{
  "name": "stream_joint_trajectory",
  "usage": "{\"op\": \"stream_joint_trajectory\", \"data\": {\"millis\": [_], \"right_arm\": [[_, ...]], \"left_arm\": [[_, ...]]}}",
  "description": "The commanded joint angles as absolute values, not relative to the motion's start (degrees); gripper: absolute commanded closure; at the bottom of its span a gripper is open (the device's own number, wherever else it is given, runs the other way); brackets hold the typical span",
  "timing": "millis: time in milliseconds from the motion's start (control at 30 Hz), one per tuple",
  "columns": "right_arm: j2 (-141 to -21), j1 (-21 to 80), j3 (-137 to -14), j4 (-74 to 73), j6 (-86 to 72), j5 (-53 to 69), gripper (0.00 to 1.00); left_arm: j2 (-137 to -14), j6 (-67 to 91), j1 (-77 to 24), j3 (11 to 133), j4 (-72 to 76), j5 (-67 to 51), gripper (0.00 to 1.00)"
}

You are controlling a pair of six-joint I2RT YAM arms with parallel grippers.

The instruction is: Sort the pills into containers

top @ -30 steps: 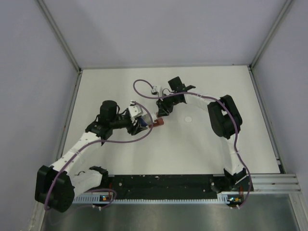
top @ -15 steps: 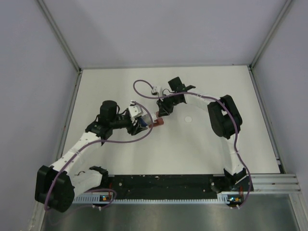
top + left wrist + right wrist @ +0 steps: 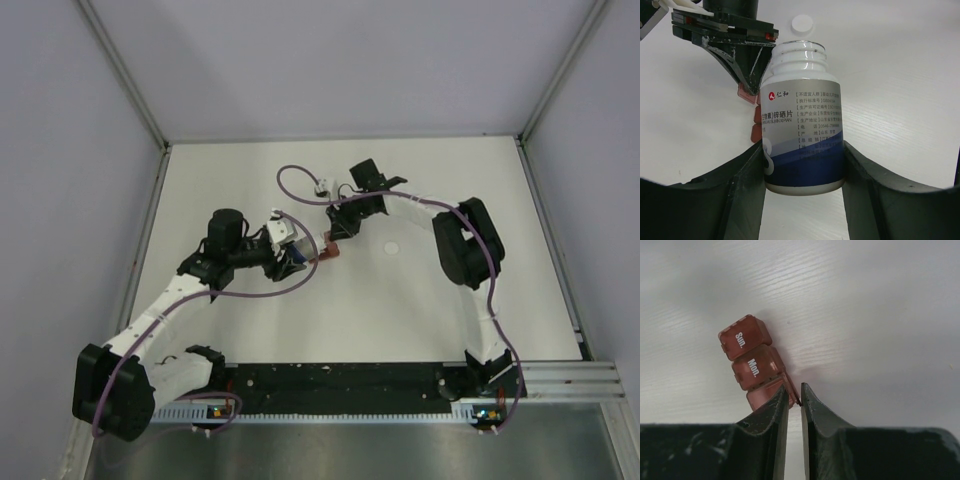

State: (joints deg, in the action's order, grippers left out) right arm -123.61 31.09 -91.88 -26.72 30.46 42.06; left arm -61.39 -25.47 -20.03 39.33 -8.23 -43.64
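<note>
A: Start with the right tool (image 3: 795, 396). How do its fingers stand?

B: Pressed almost together, with only a slit between the tips. A thin red-brown edge sits in that slit, so it is pinching the dark red-brown plastic strip of three joined square compartments (image 3: 752, 365) at its near end.

A: And where does the strip lie?

B: Flat on the white counter (image 3: 880, 315), near the middle, running away from the right tool at a slant. The two compartments in plain view carry lids marked "Sun." and "Mon.", and both look closed. The third is mostly hidden behind one finger.

A: And the left tool (image 3: 802, 165)?

B: It is clamped on a white plastic pill bottle with a silver and blue label (image 3: 802, 120), one finger flat against each side of the lower body. The neck is open, with no cap on it, and points away from the wrist towards the right tool and the strip, which peeks out just beside the bottle's shoulder.

A: Anything else around them?

B: A small round white cap (image 3: 802, 23) lies on the counter past the bottle's mouth, apart from both tools.
</note>
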Motion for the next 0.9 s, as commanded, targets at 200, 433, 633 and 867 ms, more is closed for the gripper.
{"op": "stream_joint_trajectory", "data": {"millis": [200, 433, 633, 867], "right_arm": [[-116.37, 31.90, -90.35, -26.37, 31.47, 42.19, 0.87], [-114.70, 31.55, -87.81, -26.45, 30.59, 41.31, 0.90], [-113.21, 30.94, -84.91, -24.97, 28.22, 41.48, 0.92], [-111.10, 30.94, -81.57, -22.24, 25.23, 40.70, 0.95]], "left_arm": [[-60.12, -26.45, -19.78, 40.78, -6.68, -43.77, 1.00], [-60.91, -27.07, -19.78, 40.69, -6.77, -43.24, 1.00], [-61.79, -27.95, -19.86, 40.87, -7.12, -43.77, 1.00], [-63.19, -27.78, -19.86, 41.40, -7.12, -43.95, 1.00]]}}
